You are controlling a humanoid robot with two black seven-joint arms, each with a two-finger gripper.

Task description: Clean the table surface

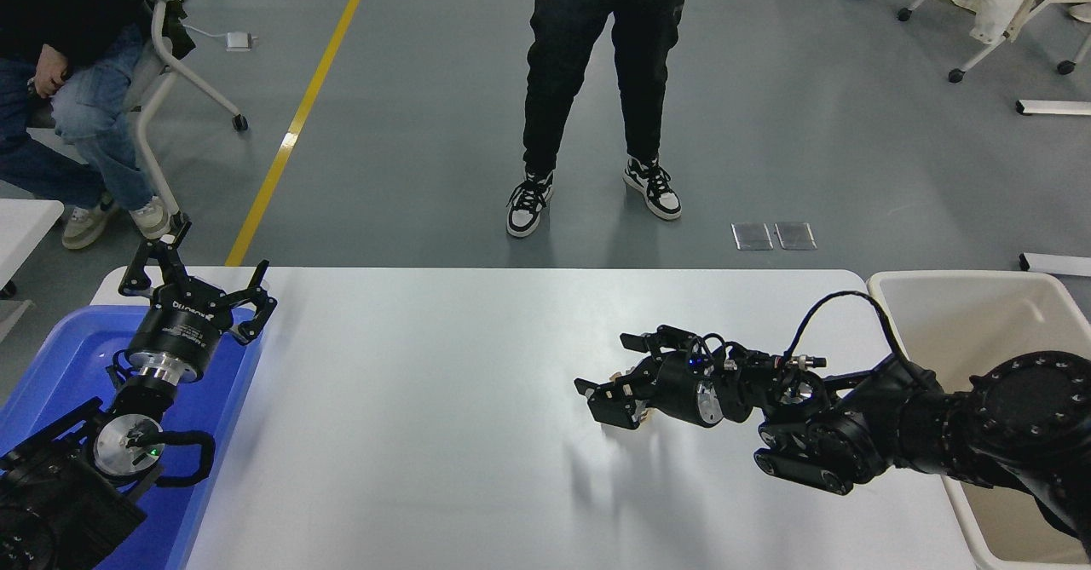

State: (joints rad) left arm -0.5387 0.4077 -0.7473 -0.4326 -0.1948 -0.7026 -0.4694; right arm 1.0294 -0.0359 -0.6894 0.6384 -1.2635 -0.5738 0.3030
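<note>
The white table surface [426, 400] fills the lower half of the head view. My right gripper [615, 370] is down at the table's middle right, open, its fingers still above a crumpled tan paper ball [646, 416]. Only a sliver of the ball shows behind the gripper body. My left gripper [198, 285] is parked at the lower left above the blue tub, open and holding nothing.
A blue tub [51, 365] sits at the table's left end and a cream-white bin [980, 314] at its right end, under my right arm. A person [588, 84] stands beyond the far edge. Another person [68, 110] sits at the far left.
</note>
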